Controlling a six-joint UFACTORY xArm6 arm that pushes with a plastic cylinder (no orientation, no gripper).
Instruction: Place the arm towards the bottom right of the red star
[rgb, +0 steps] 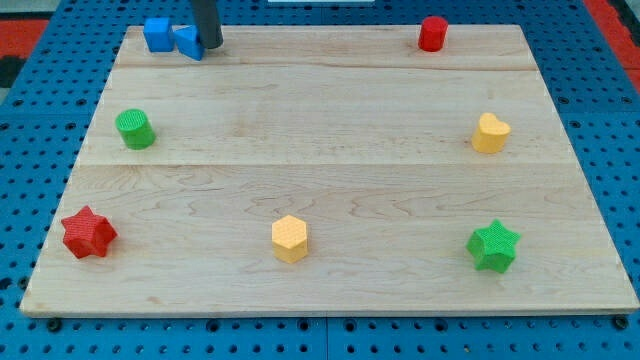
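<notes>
The red star (88, 233) lies near the board's bottom left corner. My tip (211, 45) is at the view's top left, far above and to the right of the red star. It stands just right of a blue block (188, 42), touching or nearly touching it. A second blue block (157, 34) sits just left of that one.
A green cylinder (135, 129) is at the left. A yellow hexagon (290, 239) is at the bottom middle. A green star (493, 246) is at the bottom right. A yellow heart (490, 133) is at the right. A red cylinder (432, 33) is at the top right. The wooden board (330, 130) rests on a blue pegboard.
</notes>
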